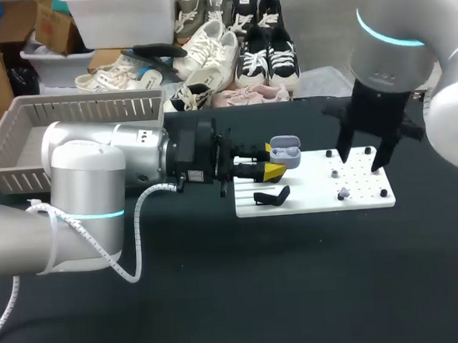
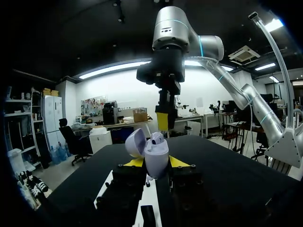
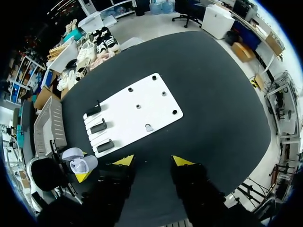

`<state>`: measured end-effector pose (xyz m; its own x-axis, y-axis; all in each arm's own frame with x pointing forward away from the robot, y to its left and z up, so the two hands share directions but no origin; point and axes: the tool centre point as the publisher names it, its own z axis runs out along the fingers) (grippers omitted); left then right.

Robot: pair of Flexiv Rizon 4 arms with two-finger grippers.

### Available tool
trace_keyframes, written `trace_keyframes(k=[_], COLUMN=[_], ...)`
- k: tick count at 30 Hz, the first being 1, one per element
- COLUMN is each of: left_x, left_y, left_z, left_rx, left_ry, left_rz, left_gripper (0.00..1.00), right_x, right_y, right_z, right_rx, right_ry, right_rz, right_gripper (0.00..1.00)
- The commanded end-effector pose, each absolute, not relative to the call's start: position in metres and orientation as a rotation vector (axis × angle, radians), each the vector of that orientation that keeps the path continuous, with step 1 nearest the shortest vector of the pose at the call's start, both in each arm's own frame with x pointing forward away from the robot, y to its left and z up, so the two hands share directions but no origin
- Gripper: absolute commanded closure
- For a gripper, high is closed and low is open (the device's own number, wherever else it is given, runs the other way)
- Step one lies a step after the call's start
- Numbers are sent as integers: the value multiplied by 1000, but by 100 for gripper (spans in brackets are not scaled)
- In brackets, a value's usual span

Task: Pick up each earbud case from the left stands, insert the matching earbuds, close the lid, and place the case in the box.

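The left gripper (image 2: 156, 162) has its two fingers pressed on the lavender earbud case (image 1: 285, 154) from both sides and holds it near the left end of the white board (image 3: 142, 101), with the lid open and a seated earbud (image 2: 157, 138) showing at the top. The right gripper (image 3: 154, 161) hangs above the right part of the board, its fingers apart with nothing between them. A loose earbud (image 3: 148, 127) lies on the board, three black stands (image 3: 98, 126) sit along its left end, and the grey basket (image 1: 24, 133) is at the table's far left, well apart from the case.
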<state>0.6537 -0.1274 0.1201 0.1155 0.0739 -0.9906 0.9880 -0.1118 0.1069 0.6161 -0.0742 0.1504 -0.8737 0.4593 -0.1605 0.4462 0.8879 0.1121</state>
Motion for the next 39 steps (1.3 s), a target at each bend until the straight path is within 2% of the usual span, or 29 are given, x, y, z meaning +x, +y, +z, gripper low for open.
trace_keyframes(k=[1,11,24,39], left_x=[654,654,654,654], left_y=[-127,-127,-127,-127], left_z=[120,120,120,120], left_rx=[1397,1397,1397,1397], left_ry=[1130,1130,1130,1130], left_rz=[-1163,-1163,-1163,-1163], left_gripper=[100,100,100,100], right_x=[613,621,634,646], right_y=[-77,-78,-71,-72], right_z=[141,102,73,63], right_rx=[669,765,797,769], right_ry=[2843,2866,2860,2829], right_rz=[232,191,194,257], right_gripper=[54,49,56,56])
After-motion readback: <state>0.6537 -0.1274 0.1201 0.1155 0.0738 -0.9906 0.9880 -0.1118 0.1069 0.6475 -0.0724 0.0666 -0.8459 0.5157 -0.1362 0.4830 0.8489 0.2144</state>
